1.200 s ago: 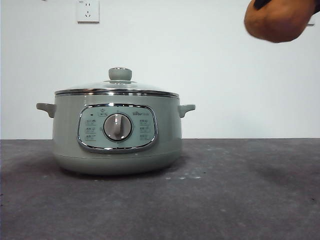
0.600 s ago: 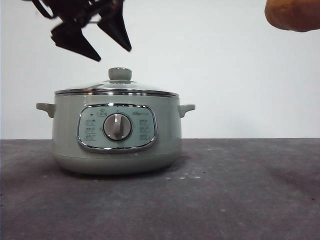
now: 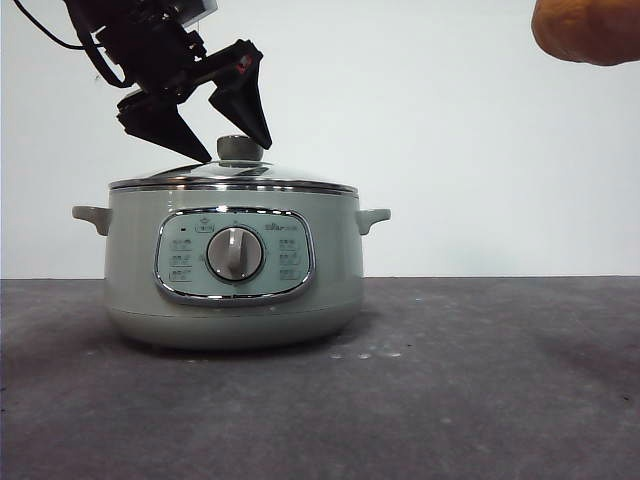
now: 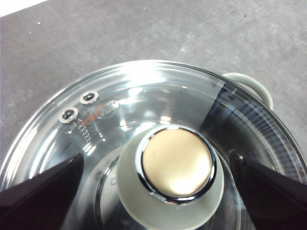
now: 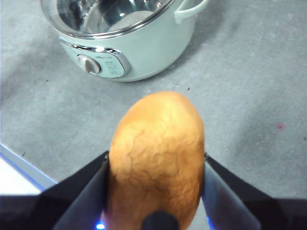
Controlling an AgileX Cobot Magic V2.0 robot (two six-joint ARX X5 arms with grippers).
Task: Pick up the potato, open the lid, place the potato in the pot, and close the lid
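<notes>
Grey, gritty tabletop against a plain white wall. My left gripper (image 3: pixel 228 152) hangs with its 2 pointed black jaws spread wide either side of the sage knob (image 4: pixel 170 175), gripping nothing. The domed clear glass lid (image 4: pixel 144 100) sits closed on the smooth green pot (image 3: pixel 232 262). My right gripper (image 5: pixel 156 191) clamps the matte, crackled orange-brown potato (image 5: pixel 156 148), high and well apart from the pot.

The pot (image 3: pixel 234 265) is pale sage green, with a chrome-framed panel and a silver dial (image 3: pixel 235 254). Its clear glass lid (image 4: pixel 144 115) has a chrome rim, and the sage knob (image 4: pixel 175 179) is capped in pale gold. The potato (image 5: pixel 156 153) is orange-brown with fine dark crackle lines. Both grippers' jaws are black, the table (image 3: pixel 480 380) mottled dark grey, the wall (image 3: pixel 450 150) white.
</notes>
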